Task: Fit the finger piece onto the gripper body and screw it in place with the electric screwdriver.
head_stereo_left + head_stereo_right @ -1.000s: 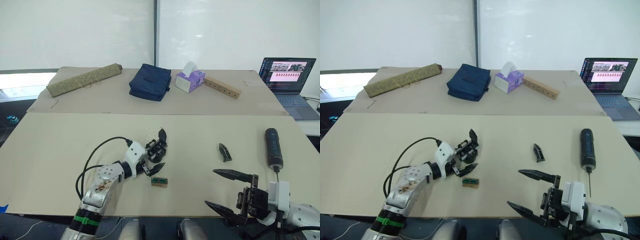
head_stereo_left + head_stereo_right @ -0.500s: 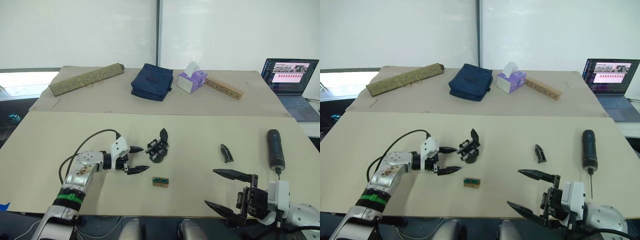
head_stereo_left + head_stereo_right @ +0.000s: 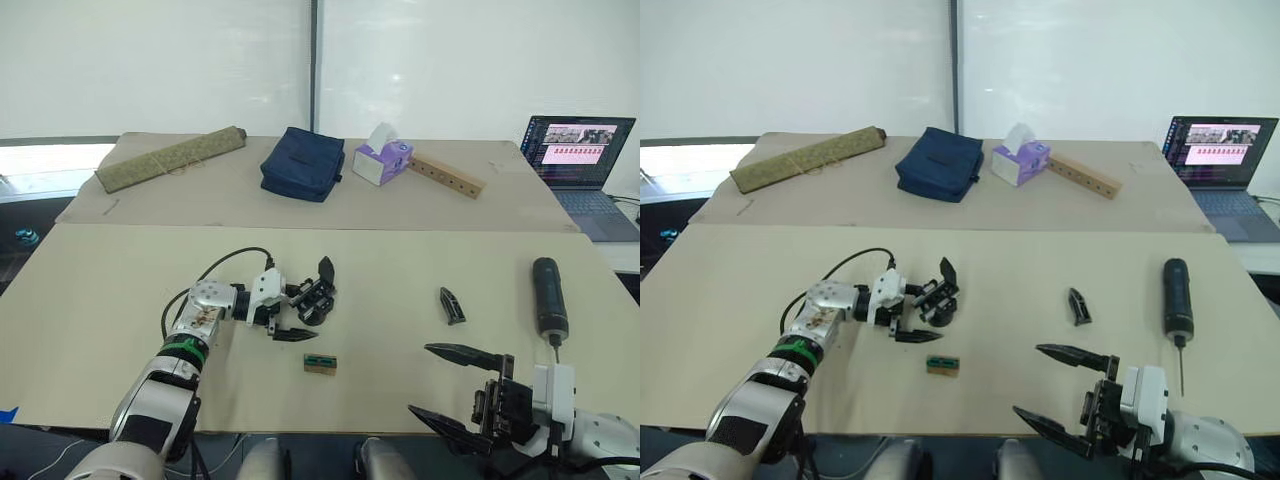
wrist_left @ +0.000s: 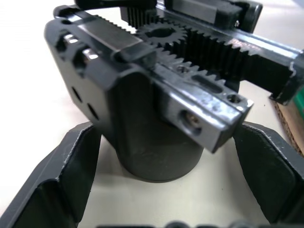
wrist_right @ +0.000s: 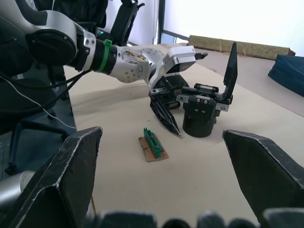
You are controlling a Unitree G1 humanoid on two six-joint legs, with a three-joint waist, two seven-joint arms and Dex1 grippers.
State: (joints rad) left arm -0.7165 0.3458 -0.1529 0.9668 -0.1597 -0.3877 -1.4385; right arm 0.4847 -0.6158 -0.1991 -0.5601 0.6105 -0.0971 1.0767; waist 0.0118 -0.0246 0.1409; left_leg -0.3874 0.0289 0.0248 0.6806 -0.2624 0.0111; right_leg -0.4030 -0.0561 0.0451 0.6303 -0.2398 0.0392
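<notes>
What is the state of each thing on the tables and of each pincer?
Left pincer: open, fingers either side of the gripper body.
Right pincer: open, holding nothing.
Gripper body: upright on its round base.
Finger piece: lying loose, not fitted.
Electric screwdriver: lying flat, untouched.
Laptop: lid open, screen on.
Blue bag: lying flat.

The gripper body (image 4: 156, 90) looked like matt black plastic with toothed racks and bright metal screw heads. The electric screwdriver (image 3: 548, 295) had a smooth, faintly glossy black casing and a thin metal bit. The table (image 3: 120, 290) was covered in matt beige paper. The bar (image 3: 445, 174) was bare wood.
</notes>
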